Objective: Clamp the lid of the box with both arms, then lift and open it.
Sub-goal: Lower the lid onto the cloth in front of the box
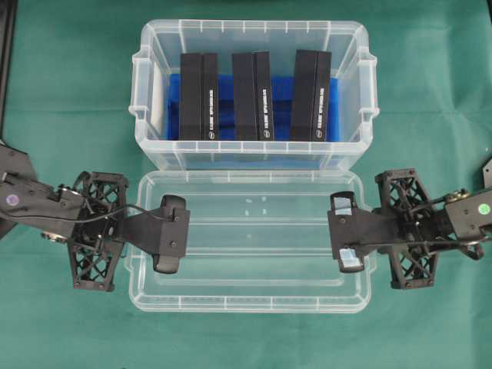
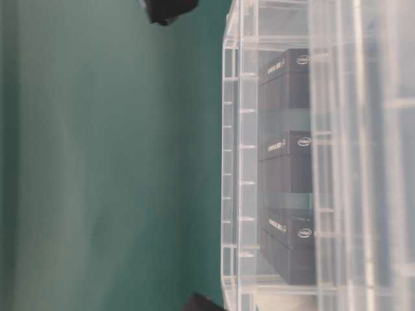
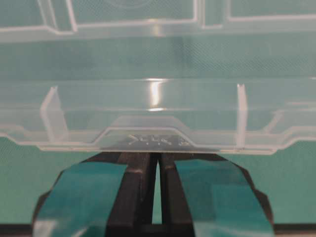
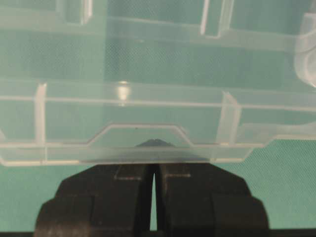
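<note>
The clear lid [image 1: 254, 231] is held level off the table in front of the box [image 1: 146, 92], a deep clear tub with a blue floor and three upright black boxes [image 1: 252, 96]. My left gripper [image 1: 178, 234], with teal tape, is at the lid's left end. My right gripper [image 1: 337, 231], with pale-blue pads, is at its right end. In the left wrist view the gripper [image 3: 157, 154] is shut to a thin slit, tips under the lid's end tab [image 3: 145, 139]. The right gripper [image 4: 153, 165] stands the same way against the other tab [image 4: 140, 143]. Nothing is between either pair of fingers.
Green cloth [image 1: 69, 100] covers the table around the box and lid. In the table-level view the box wall [image 2: 230, 162] and the blurred lid [image 2: 363, 162] fill the right side, and dark arm parts [image 2: 165, 10] show at the top and bottom edges.
</note>
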`<state>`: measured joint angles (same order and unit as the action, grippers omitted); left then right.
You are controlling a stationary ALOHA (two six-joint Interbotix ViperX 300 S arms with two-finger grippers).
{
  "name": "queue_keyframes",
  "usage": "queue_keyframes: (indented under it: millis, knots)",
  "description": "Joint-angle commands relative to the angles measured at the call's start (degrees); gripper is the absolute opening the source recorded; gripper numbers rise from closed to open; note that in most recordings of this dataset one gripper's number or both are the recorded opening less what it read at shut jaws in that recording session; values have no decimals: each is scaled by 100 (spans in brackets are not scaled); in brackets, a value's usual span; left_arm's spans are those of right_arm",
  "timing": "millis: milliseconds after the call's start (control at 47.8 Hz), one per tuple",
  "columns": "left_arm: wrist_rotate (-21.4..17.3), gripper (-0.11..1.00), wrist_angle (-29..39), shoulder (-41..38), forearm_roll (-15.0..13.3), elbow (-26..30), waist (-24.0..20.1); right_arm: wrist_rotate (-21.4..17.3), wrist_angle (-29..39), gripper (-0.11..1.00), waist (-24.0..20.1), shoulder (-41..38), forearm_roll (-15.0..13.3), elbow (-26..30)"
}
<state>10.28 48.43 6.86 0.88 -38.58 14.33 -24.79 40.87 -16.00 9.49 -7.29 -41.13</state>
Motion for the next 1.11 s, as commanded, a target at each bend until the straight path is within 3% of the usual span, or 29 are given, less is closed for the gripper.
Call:
queue_keyframes:
  millis: [0,440,1088]
  knots:
    - [53,1,-475,26,26,149,-149,9,-492,0,44,-9,-88,141]
    - [352,1,-896,-141,18,-132,-149,-9,-932,0,44,-431,-97,18]
    - [378,1,-940,132,18,-536,-141,-18,-765,0,53,-281,-79,-167]
